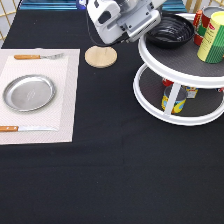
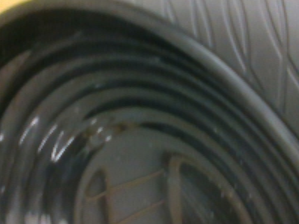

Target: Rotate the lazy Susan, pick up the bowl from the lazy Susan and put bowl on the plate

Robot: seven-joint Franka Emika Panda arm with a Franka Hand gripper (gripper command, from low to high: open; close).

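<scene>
The glossy black bowl [image 1: 173,31] sits on the top tier of the white lazy Susan [image 1: 167,64] at the exterior view's upper right. My gripper [image 1: 146,31] hangs from the white hand at the exterior view's top, right at the bowl's left rim. In the wrist view the bowl's ridged inside [image 2: 123,125] fills most of the picture, with the dark shelf surface [image 2: 270,45] beyond its rim. The silver metal plate [image 1: 29,92] lies bare on a pale placemat [image 1: 62,100] at the exterior view's left, far from the gripper.
A round wooden coaster [image 1: 101,56] lies between the placemat and the lazy Susan. A fork [image 1: 37,56] and a knife [image 1: 25,129] flank the plate. Cans [image 1: 210,31] stand on the top tier beside the bowl, and more cans [image 1: 175,98] on the lower tier.
</scene>
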